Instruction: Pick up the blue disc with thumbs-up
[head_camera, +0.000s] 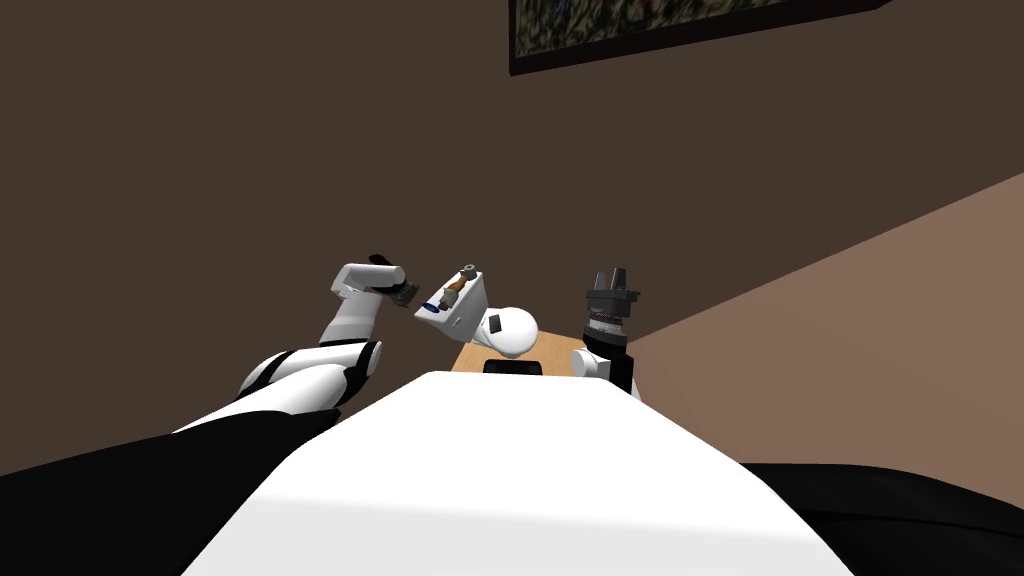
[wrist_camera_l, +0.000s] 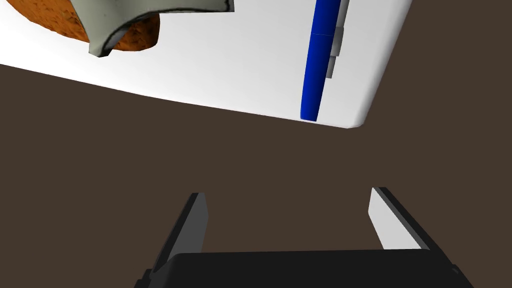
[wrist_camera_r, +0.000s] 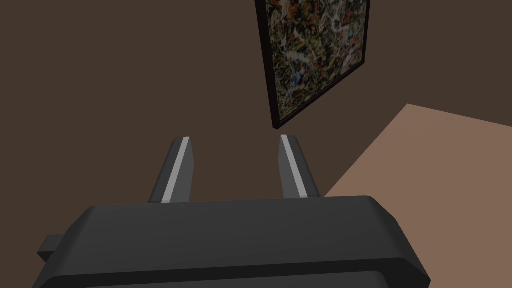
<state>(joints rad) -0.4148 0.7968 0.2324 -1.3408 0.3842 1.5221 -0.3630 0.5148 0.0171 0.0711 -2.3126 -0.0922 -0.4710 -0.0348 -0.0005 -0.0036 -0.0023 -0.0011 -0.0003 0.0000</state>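
The blue disc (wrist_camera_l: 315, 60) shows edge-on as a thin blue strip near the corner of a white top (wrist_camera_l: 225, 75). My left gripper (wrist_camera_l: 287, 195) is open and empty, a short way off the top's edge, with the disc ahead of the gap and slightly toward one finger. In the head view the disc (head_camera: 432, 307) is a small blue mark at the near corner of the white top (head_camera: 470, 300), just right of my left gripper (head_camera: 402, 290). My right gripper (head_camera: 612, 275) is raised at the right, fingers apart and empty (wrist_camera_r: 235, 141).
An orange-brown object (wrist_camera_l: 135, 35) with a grey-green piece (wrist_camera_l: 150, 15) over it lies further along the white top. The small grey pieces on the disc's face are its raised thumbs-up, seen side-on. A white rounded object (head_camera: 508, 330) and a wooden surface (head_camera: 470, 358) lie beside the top. Brown wall behind.
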